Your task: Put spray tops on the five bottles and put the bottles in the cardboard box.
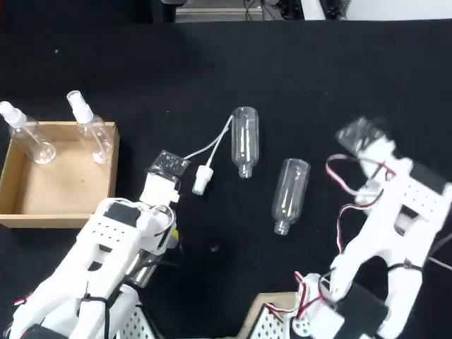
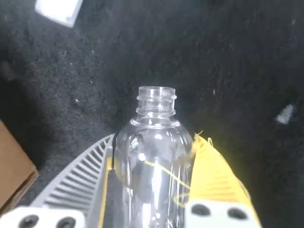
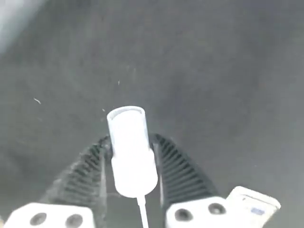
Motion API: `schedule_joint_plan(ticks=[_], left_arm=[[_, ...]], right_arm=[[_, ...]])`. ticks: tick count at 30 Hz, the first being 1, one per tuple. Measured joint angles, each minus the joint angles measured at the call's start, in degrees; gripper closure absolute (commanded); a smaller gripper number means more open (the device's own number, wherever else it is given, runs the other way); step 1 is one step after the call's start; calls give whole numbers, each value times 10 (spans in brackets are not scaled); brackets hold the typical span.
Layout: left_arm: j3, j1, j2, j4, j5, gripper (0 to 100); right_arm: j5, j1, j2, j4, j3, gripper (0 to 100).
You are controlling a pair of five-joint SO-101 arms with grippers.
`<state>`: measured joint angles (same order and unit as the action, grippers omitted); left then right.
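My left gripper (image 2: 154, 140) is shut on a clear bottle (image 2: 154, 156) that has an open threaded neck and no top. My right gripper (image 3: 130, 142) is shut on a white spray top (image 3: 129, 147), whose thin tube trails back between the fingers. The left arm (image 1: 120, 240) stands at the front left, beside the cardboard box (image 1: 60, 212). The right arm (image 1: 395, 205) is at the right. Two clear bottles without tops (image 1: 244, 141) (image 1: 289, 194) lie on the black table. A loose spray top (image 1: 203, 180) with a long tube lies next to them.
Two bottles with spray tops (image 1: 28, 134) (image 1: 92, 127) lean inside the box at its far side. A corner of the box (image 2: 14, 175) shows close to the left gripper. A small white object (image 2: 57, 9) lies farther off on the cloth.
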<state>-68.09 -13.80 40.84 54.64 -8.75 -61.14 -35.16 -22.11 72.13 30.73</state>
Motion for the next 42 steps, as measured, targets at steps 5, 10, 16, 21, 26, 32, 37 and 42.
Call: schedule_joint_plan(ticks=[5, 10, 16, 21, 26, 32, 37, 42], left_arm=[[109, 0, -1, 123, 2, 970], [161, 0, 9, 146, 2, 970], [127, -18, 125, 64, 21, 970], [24, -22, 287, -42, 54, 970], [-92, -22, 447, -140, 99, 971], [-200, -21, 613, -188, 105, 971], [-206, -21, 624, -198, 110, 970], [-212, -21, 628, -198, 110, 970]], right_arm=[[164, 79, -43, 149, -154, 988], [320, 159, -51, 214, -281, 988], [500, 244, -55, 217, -360, 987], [611, 319, -55, 217, -401, 987], [673, 398, -55, 217, -474, 987], [724, 504, -55, 193, -504, 987], [749, 567, -55, 138, -504, 987], [775, 600, -55, 36, -504, 987]])
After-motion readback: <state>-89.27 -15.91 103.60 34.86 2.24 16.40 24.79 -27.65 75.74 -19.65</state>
